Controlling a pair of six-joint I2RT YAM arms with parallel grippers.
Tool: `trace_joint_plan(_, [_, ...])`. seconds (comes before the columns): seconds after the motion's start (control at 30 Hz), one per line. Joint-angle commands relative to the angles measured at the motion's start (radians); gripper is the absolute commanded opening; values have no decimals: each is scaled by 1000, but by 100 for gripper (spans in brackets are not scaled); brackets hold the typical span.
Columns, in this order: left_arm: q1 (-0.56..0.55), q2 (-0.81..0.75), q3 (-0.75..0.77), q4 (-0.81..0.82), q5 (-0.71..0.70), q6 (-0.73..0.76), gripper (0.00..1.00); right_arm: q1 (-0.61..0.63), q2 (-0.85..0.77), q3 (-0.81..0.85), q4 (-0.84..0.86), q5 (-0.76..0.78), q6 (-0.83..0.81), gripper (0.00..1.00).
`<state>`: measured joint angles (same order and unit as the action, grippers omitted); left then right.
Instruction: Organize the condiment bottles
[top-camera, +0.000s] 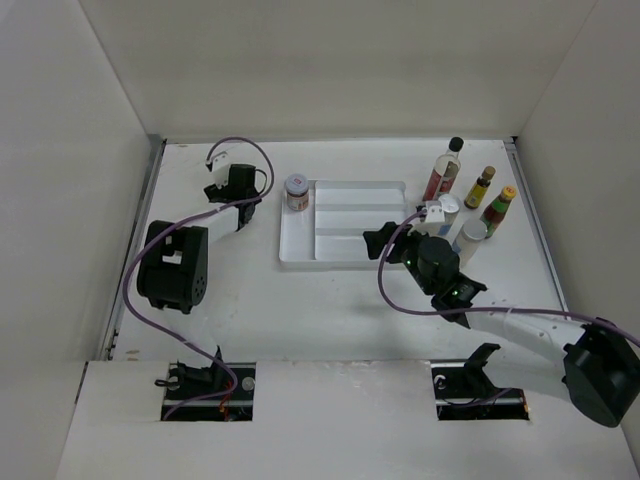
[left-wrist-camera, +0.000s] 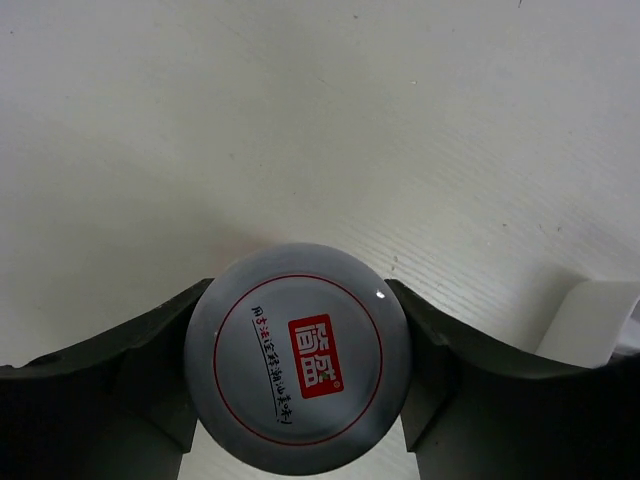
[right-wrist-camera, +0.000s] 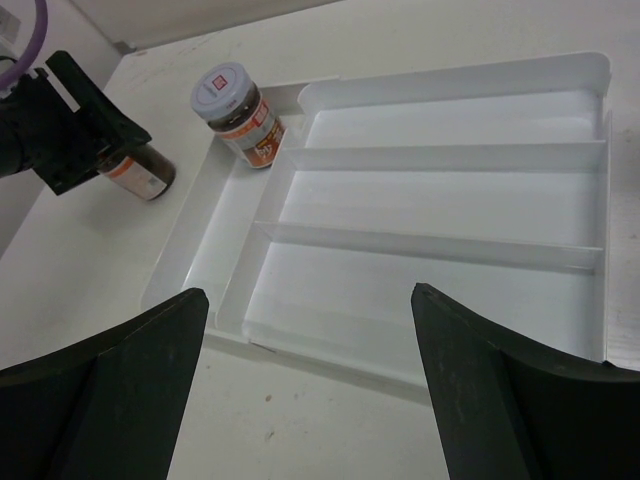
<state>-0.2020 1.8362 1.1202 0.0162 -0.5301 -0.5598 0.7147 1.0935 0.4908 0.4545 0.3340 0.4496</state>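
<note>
The right gripper (right-wrist-camera: 308, 298) hung at the right end of the white tray (top-camera: 300, 255), its jaws wide and empty. Left of the tray, the left gripper (left-wrist-camera: 300, 335) was clamped on a silver-lidded jar (right-wrist-camera: 143, 172). A second jar (top-camera: 297, 190) stood in the tray's far left corner. At far right, outside the tray, clustered two white-lidded shakers (top-camera: 447, 207), two yellow-capped bottles (top-camera: 481, 186) and a tall black-capped bottle (top-camera: 443, 170).

White divided tray (top-camera: 345, 222) lies flat, mid-surface, a little right of centre. Three long compartments run left to right; one narrow cross compartment at its left end. Pale surface (top-camera: 300, 310); plain white panels (top-camera: 330, 70) stand left, far, right.
</note>
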Motion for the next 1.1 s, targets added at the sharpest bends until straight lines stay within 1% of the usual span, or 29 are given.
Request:
trace_joint_plan(0.0, [3, -110, -32, 62, -22, -32, 41, 7, -1, 31, 56, -9, 6, 89])
trace_joint_plan(0.07, [-6, -187, -69, 79, -36, -38, 38, 9, 0, 31, 59, -10, 8, 89])
trace_joint_plan(0.1, [-35, -249, -95, 94, -47, -37, 38, 9, 0, 32, 55, -6, 3, 89])
trace_joint_plan(0.27, [-167, -461, -169, 103, -74, -17, 38, 9, -29, 11, 81, 0, 4, 87])
trace_joint_plan(0.4, [-294, -529, -220, 97, -71, 1, 38, 2, -63, -3, 79, 0, 6, 85])
trace_joint_plan(0.5, [-358, -509, -224, 108, -65, 1, 39, -7, -75, -12, 85, -1, 11, 85])
trace_joint_plan(0.57, [-385, -465, -206, 123, -73, 8, 39, -8, -75, -14, 85, -1, 11, 85])
trace_joint_plan(0.73, [-406, -290, -106, 159, -61, 41, 39, -10, -54, -11, 90, 0, 9, 86])
trace_joint_plan(0.87, [-412, -166, -53, 220, -83, 86, 40, -11, -58, -12, 92, 0, 11, 86])
trace_joint_plan(1.07, [-403, -71, -26, 286, -113, 124, 41, -10, -43, -11, 96, 0, 9, 84])
